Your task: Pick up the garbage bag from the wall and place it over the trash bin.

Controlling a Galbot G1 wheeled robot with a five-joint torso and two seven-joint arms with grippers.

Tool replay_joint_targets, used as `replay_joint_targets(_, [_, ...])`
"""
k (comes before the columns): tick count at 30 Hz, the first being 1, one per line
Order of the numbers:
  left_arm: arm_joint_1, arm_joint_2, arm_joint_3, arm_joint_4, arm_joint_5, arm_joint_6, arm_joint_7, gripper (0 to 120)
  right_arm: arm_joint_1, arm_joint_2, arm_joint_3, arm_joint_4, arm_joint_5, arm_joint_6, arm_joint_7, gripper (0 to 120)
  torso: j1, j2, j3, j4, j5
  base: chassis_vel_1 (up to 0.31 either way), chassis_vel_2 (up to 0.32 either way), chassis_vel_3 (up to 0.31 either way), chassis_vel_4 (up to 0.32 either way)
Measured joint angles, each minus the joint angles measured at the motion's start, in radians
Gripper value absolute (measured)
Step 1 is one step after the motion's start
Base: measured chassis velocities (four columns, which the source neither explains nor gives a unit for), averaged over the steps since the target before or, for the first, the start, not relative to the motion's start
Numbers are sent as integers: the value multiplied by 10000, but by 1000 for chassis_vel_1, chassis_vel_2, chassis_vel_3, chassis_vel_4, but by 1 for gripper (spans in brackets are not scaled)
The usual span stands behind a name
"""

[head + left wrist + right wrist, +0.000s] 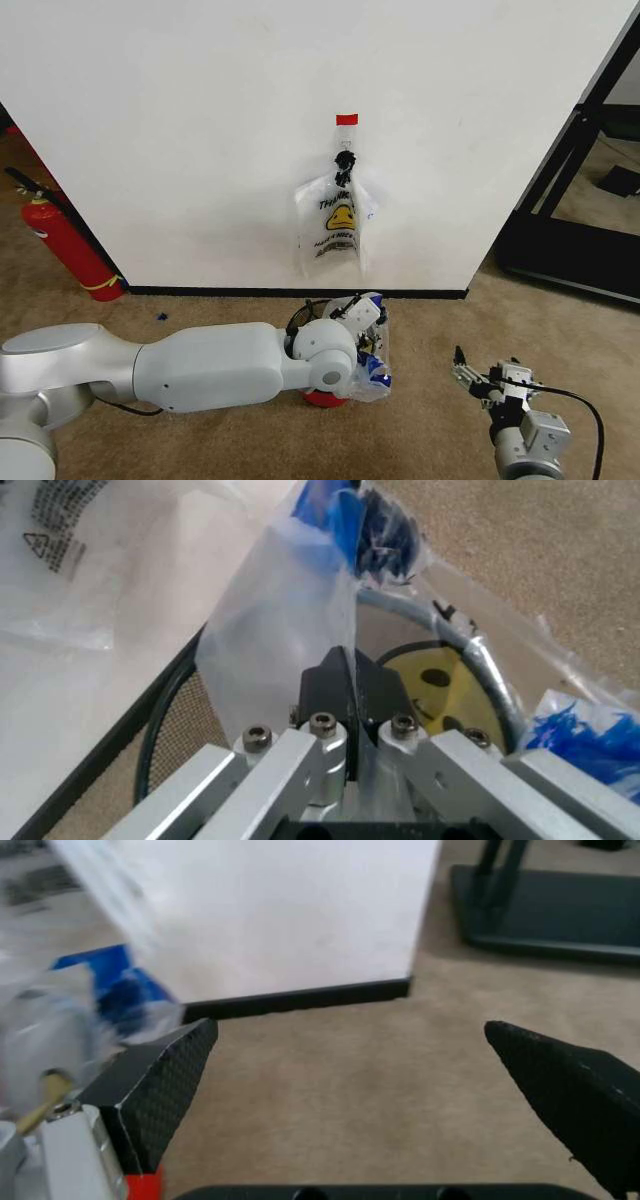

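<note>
In the head view, a large white wall (200,130) with a black baseboard fills the upper part of the frame above tan carpet (200,310). A small red tape strip (347,119) sits upper centre, and below it a smiley-face plastic bag (335,228) hangs against the wall by its bunched black handles. A red fire extinguisher (62,245) stands at the left edge. Low in the centre, the robot's white left arm reaches in from the lower left. Its left pincer (362,312) is over the trash bin (318,330), a small dark round bin with a red base just in front of the baseboard. The garbage bag (372,368), crinkly clear plastic with blue patches, is draped over the bin's right side. At the lower right, the right pincer (480,375) hovers above the carpet, well apart from the bin, fingers spread.

In the left wrist view, the left pincer (352,679) is pressed together on a sheet of the garbage bag (285,600), which rises from the black fingertips toward the top of the frame. Blue print shows at upper centre and lower right, a yellow smiley face at centre right. The bin's dark rim (165,705) curves beneath the plastic.

In the right wrist view, the right pincer (355,1065) is wide apart over carpet, holding nothing. The garbage bag (105,994) shows at the left, and the wall (290,907) fills the top.
</note>
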Motion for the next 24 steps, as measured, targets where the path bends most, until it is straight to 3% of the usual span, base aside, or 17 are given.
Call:
replay_joint_targets(5, [-29, -392, -1, 228, 5, 1, 33, 0, 282, -221, -106, -270, 688, 32, -443, 100, 0, 0, 0, -3, 1, 0, 0, 0, 0])
replay_joint_targets(11, [-146, -737, 57, 463, 12, 1, 77, 0, 1851, -978, -737, -1148, 1950, -69, -564, 100, 0, 0, 1, -3, 5, 0, 0, 0, 0])
replay_joint_targets(16, [-170, -669, -75, 585, 19, 1, 77, 0, 3380, -1662, -1617, -1836, 2938, -305, -1147, 100, 1, -1, 1, -1, -1, 0, 0, 0, 0])
replay_joint_targets(24, [110, -335, -296, 451, 45, 1, 80, 0, 4604, -1889, -2900, -2347, 3511, -763, -1576, 100, 0, -2, 1, -1, -2, 0, 0, 0, 0])
